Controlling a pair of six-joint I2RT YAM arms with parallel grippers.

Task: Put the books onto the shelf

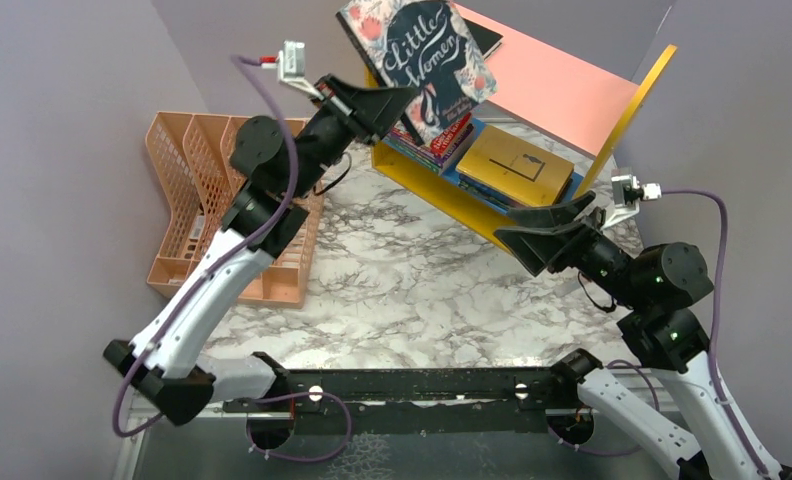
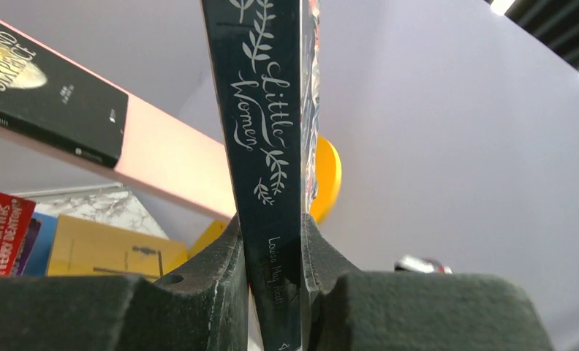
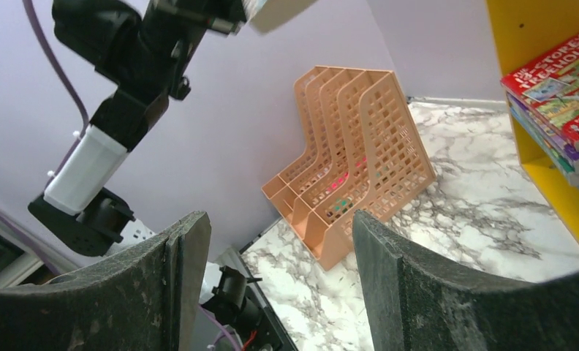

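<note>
My left gripper is shut on the floral "Little Women" book, holding it tilted in the air above the shelf's left end. In the left wrist view the book's dark spine stands upright, pinched between the fingers of the left gripper. The shelf has a pink top board and yellow side panels. A black book lies on the top board. On the lower level are a mustard book and stacked Treehouse books. My right gripper is open and empty at the shelf's front edge.
A peach mesh file rack stands at the left against the wall, also seen in the right wrist view as the rack. The marble table top lies between the arms. Purple walls close in on both sides.
</note>
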